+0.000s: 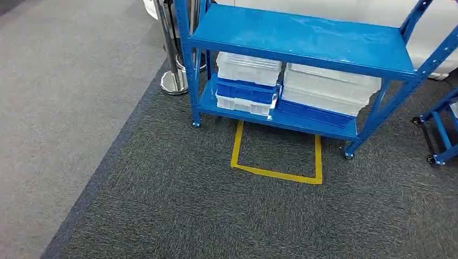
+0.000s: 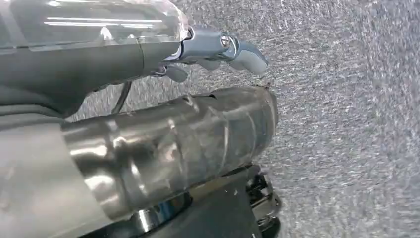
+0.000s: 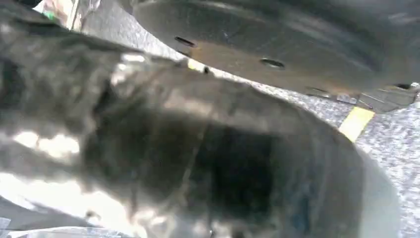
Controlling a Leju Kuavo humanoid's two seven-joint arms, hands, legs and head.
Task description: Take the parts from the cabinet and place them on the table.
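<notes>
A blue metal cabinet (image 1: pixel 302 40) on castors stands ahead of me in the head view. Its top shelf is bare. On the lower shelf sit two stacks of clear and blue bins, one on the left (image 1: pixel 248 81) and a wider one on the right (image 1: pixel 329 89). What the bins hold is hidden. In the left wrist view my left hand (image 2: pixel 218 49) hangs over the grey carpet, its grey thumb stretched out and nothing in it. The right wrist view is dark and blurred, so I cannot make out how my right hand (image 3: pixel 148 148) lies.
A yellow tape square (image 1: pixel 275 172) marks the dark carpet just in front of the cabinet. A chrome post with a round base (image 1: pixel 174 81) stands by the cabinet's left leg. Part of another blue wheeled frame (image 1: pixel 440 129) shows at the right edge. Lighter carpet (image 1: pixel 54 108) lies to the left.
</notes>
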